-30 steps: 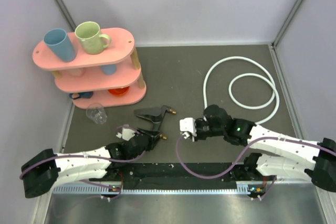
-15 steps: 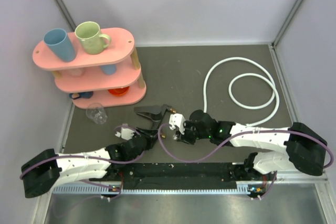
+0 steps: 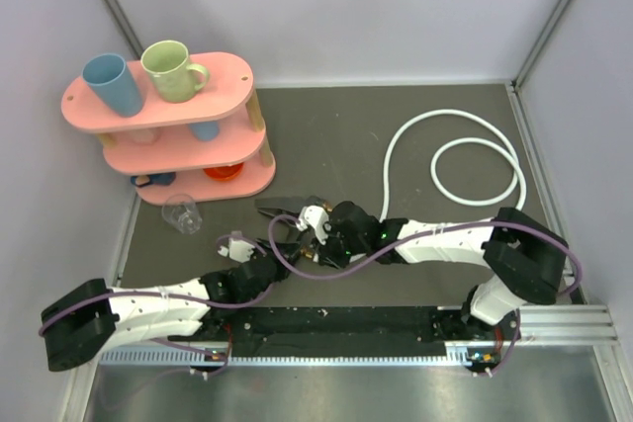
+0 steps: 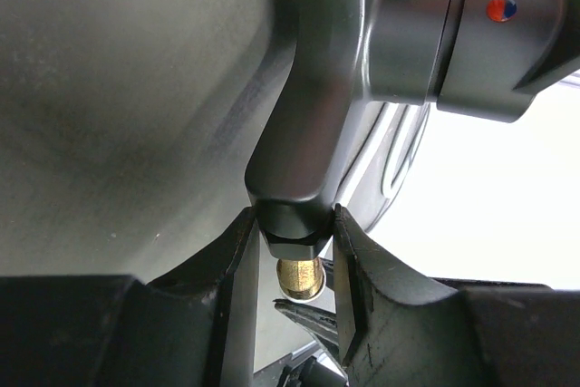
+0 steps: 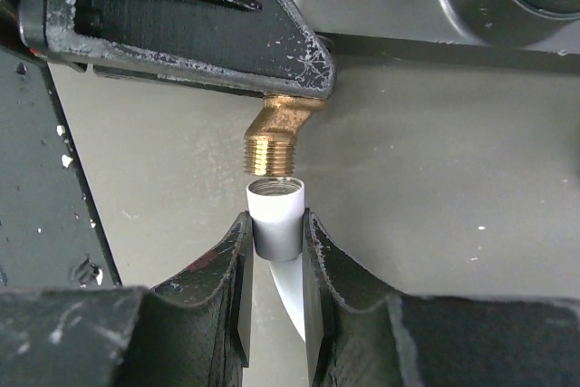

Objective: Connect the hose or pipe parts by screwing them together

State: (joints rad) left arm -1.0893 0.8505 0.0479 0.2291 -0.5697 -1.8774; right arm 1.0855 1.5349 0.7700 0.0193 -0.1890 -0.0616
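The left gripper (image 4: 294,265) is pinching the black Y-shaped tap fitting (image 4: 317,88) by its lower stub, with both jaws pressed against the black collar. The right gripper (image 5: 275,242) is clamping the white hose (image 3: 450,112) at its plastic end nut (image 5: 275,210). It is holding the nut's open mouth in line with the brass threaded end (image 5: 272,142), and I cannot tell whether the two are touching. Both grippers are meeting near the middle of the dark table (image 3: 326,135), while the hose is trailing right and lying in loops at the far right. A pink rack (image 3: 232,71) is standing far left, carrying a blue mug (image 3: 114,84) and a green mug (image 3: 170,71), with a clear glass (image 3: 183,212) just beside its near edge.
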